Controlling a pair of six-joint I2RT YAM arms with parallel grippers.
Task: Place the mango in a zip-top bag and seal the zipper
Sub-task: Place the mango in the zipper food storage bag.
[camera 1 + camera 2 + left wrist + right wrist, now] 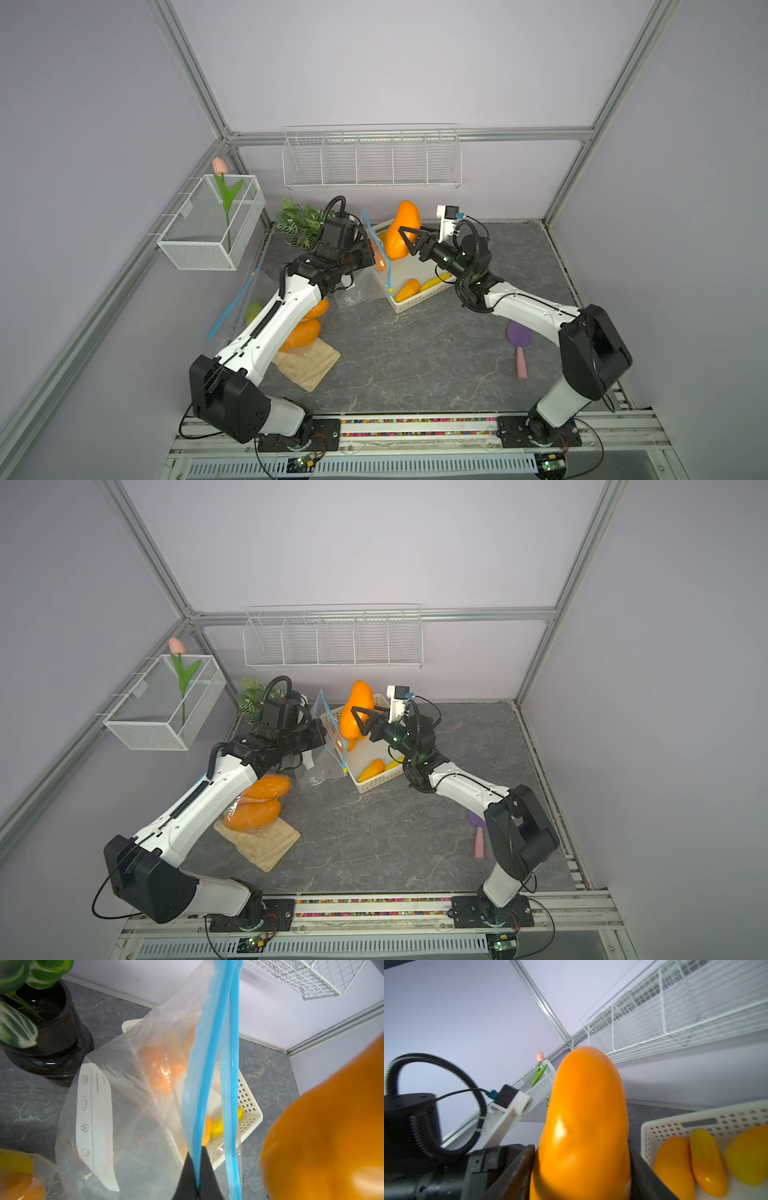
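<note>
My right gripper (412, 235) (366, 717) (581, 1176) is shut on a large orange mango (399, 241) (353, 719) (587, 1118), holding it upright above the white basket. My left gripper (365, 257) (319, 738) (197, 1160) is shut on one blue zipper strip (207, 1068) of a clear zip-top bag (357, 289) (320, 771) (124, 1109), which hangs from it. The second zipper strip (232, 1084) stands apart, so the bag mouth is open. The mango (332, 1130) sits just beside that mouth, outside the bag.
A white perforated basket (415, 305) (376, 785) under the mango holds several smaller mangoes. Another bag with mangoes (305, 332) (257, 804) lies under my left arm on a beige cloth (309, 368). A potted plant (297, 222), a purple-and-pink tool (519, 345) and wire baskets (370, 160) are nearby.
</note>
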